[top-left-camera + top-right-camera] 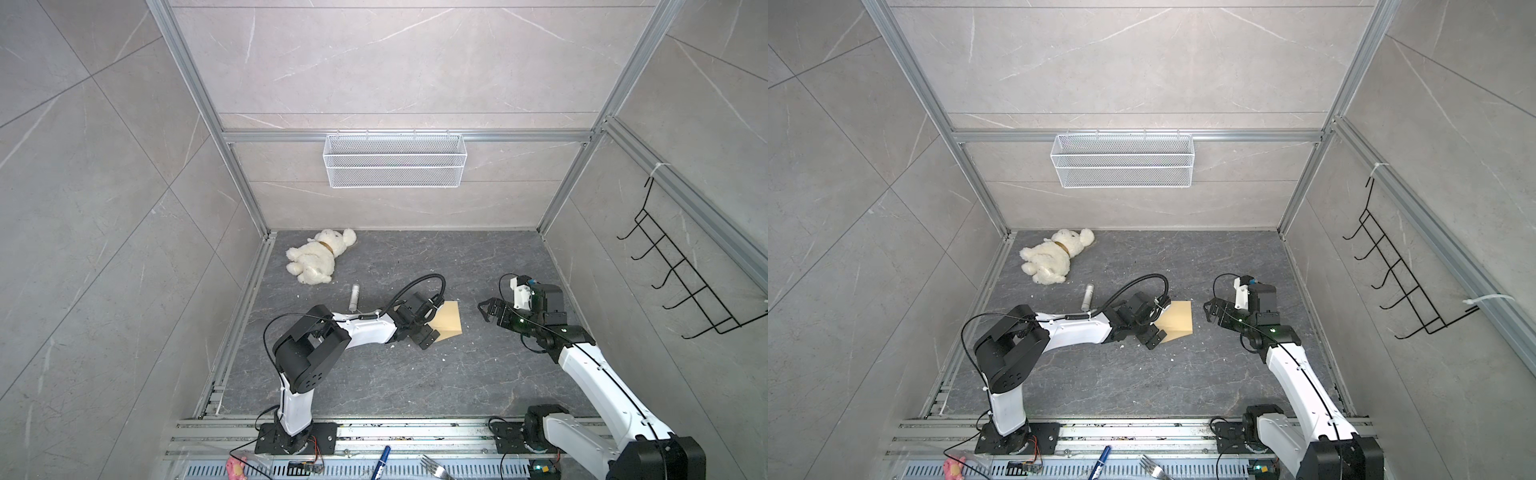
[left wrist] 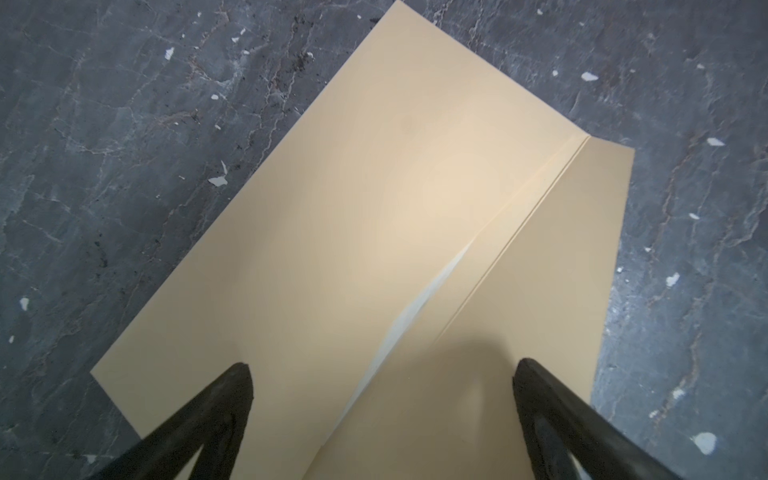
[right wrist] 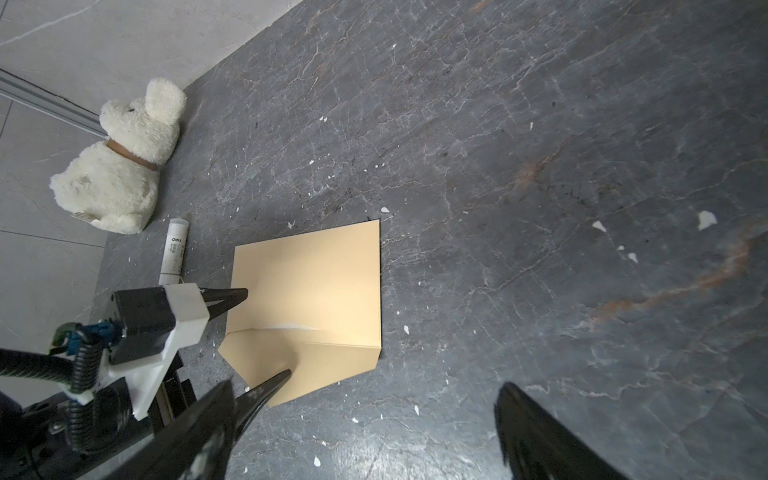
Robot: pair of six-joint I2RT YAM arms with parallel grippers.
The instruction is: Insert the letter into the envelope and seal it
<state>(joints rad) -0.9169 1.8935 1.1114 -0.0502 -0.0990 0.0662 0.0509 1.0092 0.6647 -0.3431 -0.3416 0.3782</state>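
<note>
- While my left gripper (image 2: 384, 370) hangs over the envelope (image 2: 353, 208) with its jaws spread wide and gripping nothing, one fingertip (image 2: 232, 399) sits above the body and the other above the flap (image 2: 561, 270). Whether either touches the paper I cannot tell.
- The envelope lies flat near the middle of the dark table (image 1: 374, 374), its flap folded out past the crease.
- My right gripper (image 1: 487, 311) is also spread and empty. It sits just to the right of the envelope, apart from it, with bare table between.
- A glue stick (image 1: 354, 296) lies just behind my left forearm, close to the envelope's far-left side.
- A white plush toy (image 1: 318, 257) lies in the far-left corner, well apart from the envelope.
- A wire basket (image 1: 395, 166) hangs on the back wall and a black hook rack (image 1: 685, 266) on the right wall.
- Along the near rail lie a blue pen (image 1: 383, 456), a fork (image 1: 434, 463) and a small pink thing (image 1: 235, 466), the last two cut off by the frame edge.
- In both top views my left wrist covers the envelope's left end, so its full length is hidden there; the glue stick's near end stops just short of my arm.
- A pale sliver (image 2: 415, 307) shows at the envelope's mouth beside the crease. Whether that is the letter I cannot tell.
</note>
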